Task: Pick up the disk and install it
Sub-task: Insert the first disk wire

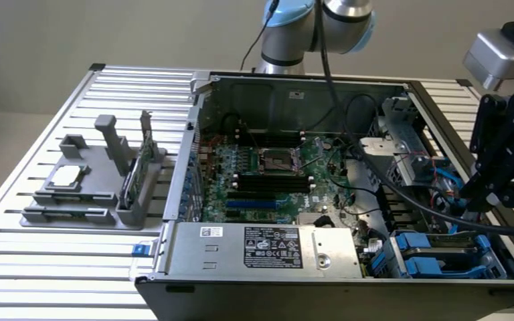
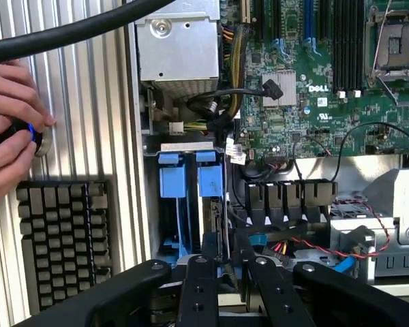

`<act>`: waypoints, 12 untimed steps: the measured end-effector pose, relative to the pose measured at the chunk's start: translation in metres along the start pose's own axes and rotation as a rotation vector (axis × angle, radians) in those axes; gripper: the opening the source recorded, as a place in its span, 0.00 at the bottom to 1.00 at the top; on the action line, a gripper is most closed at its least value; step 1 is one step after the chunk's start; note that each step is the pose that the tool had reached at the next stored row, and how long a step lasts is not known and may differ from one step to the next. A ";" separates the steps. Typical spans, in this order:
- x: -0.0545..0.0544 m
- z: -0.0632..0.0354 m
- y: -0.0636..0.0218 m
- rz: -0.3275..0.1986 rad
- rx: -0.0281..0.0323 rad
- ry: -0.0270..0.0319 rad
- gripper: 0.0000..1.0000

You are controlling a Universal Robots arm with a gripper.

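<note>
Jaws stand a little apart in the wrist view, low beside the drive bays at the near corner of the open computer case, towards the exterior view's right. They are over the cables just past the disk, but whether they clamp anything there I cannot tell. The disk stands on edge in its blue carrier inside a bay, just beside a second blue carrier in the next slot. A thick black cable crosses above the scene, running to the arm.

Beyond the bays lies the green motherboard with its bare processor socket and rows of black memory slots. The silver power supply with its white label fills the near side of the case towards the exterior view's left.

On the ribbed metal tabletop, well apart from the case at the exterior view's left, a grey holder carries a small square silver chip lying flat and a thin green circuit card standing upright.

In the wrist view a person's hands rest on the tabletop around a small dark round thing, near a keyboard.
</note>
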State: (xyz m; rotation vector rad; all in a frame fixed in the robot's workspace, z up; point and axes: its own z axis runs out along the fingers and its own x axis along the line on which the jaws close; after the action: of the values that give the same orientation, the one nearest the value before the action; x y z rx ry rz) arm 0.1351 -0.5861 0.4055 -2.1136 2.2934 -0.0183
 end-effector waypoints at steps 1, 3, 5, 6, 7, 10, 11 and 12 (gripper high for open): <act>0.000 0.0000 0.0000 0.014 0.0001 0.0001 0.25; 0.000 0.0000 0.0000 0.044 0.0004 0.0005 0.25; 0.000 0.0000 0.0000 0.073 0.0006 0.0012 0.25; 0.000 0.0000 0.0000 0.088 0.0007 0.0014 0.25; 0.000 0.0001 0.0000 0.102 0.0008 0.0017 0.25; 0.000 0.0000 0.0000 0.147 0.0013 0.0029 0.25; 0.000 0.0000 0.0000 0.163 0.0014 0.0031 0.25; 0.000 0.0000 0.0001 0.179 0.0016 0.0036 0.25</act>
State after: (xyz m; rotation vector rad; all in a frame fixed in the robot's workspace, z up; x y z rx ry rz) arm 0.1350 -0.5861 0.4055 -1.9008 2.4734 -0.0206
